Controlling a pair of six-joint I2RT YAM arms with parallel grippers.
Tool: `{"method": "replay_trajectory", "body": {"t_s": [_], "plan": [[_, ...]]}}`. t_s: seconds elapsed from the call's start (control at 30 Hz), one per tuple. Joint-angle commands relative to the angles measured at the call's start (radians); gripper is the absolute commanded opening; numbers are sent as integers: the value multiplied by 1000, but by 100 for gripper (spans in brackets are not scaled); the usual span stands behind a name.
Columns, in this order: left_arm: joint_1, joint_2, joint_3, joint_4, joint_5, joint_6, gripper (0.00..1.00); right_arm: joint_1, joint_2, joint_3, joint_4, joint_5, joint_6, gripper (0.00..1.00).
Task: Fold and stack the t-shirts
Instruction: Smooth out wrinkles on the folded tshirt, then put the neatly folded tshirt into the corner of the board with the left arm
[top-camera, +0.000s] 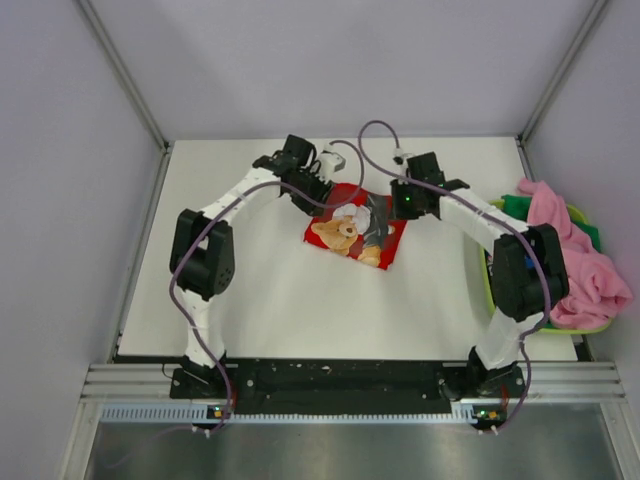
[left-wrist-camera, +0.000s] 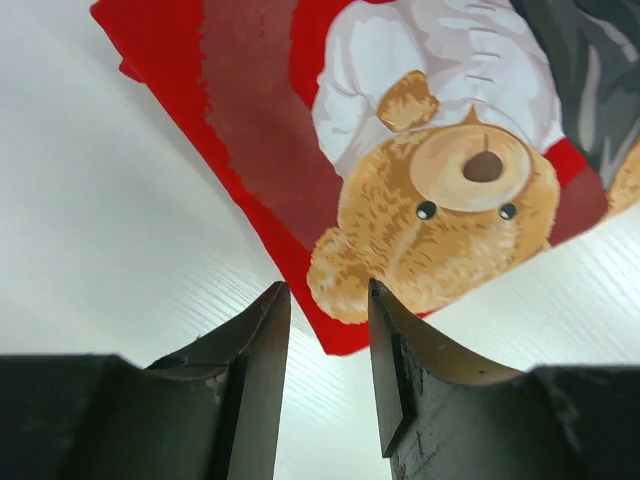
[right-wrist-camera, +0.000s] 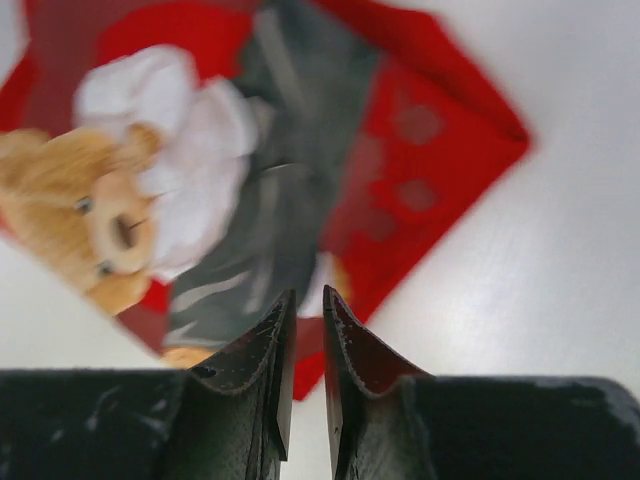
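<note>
The red t-shirt (top-camera: 355, 232) is lying folded small in the middle of the worktop (top-camera: 280, 300), bear print up, so one fold is looking done. The left claw (left-wrist-camera: 325, 290) is hovering at its edge, parted and empty. The right claw (right-wrist-camera: 307, 295) is hanging over the far side, pinched almost together, grasping nothing. In the lime basket (top-camera: 487, 275) at right, one pink t-shirt (top-camera: 575, 250) is heaped and one dark green t-shirt (top-camera: 592, 236) is peeking out. Three shirts are showing and no stack is started.
</note>
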Motion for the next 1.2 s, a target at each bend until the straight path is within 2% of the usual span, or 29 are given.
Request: {"method": "replay_trajectory", "body": {"t_s": [0.0,0.07,0.2,0.4,0.63,0.77,0.87,0.93,1.0,1.03,1.07,1.17], "plan": [[-1,-71,-94,59,56,-30,41,131,-69,-88,119,-200,23,17],[0,-43,-109,58,57,-44,41,131,-51,-137,168,-219,77,15],[0,-13,-150,69,54,-50,40,126,-32,-226,144,-159,118,12],[17,-26,-210,87,28,-48,40,41,-159,-392,118,-93,155,11],[25,-131,-230,67,39,-33,41,-13,-228,-380,70,-56,124,13],[72,-180,-223,124,111,-119,50,-30,-215,-311,63,-24,106,22],[120,-134,-206,222,100,-225,54,-39,-175,-255,60,-16,100,30],[132,-67,-142,222,119,-259,58,-39,-155,-229,51,-10,92,34],[131,10,-69,181,180,-272,71,-39,-155,-215,46,-6,86,38],[129,45,-43,176,200,-285,75,-39,-161,-215,40,0,81,40],[128,73,-20,176,211,-295,75,-39,-169,-217,37,8,78,42],[126,151,40,168,221,-294,73,-39,-201,-232,27,33,69,57]]}}
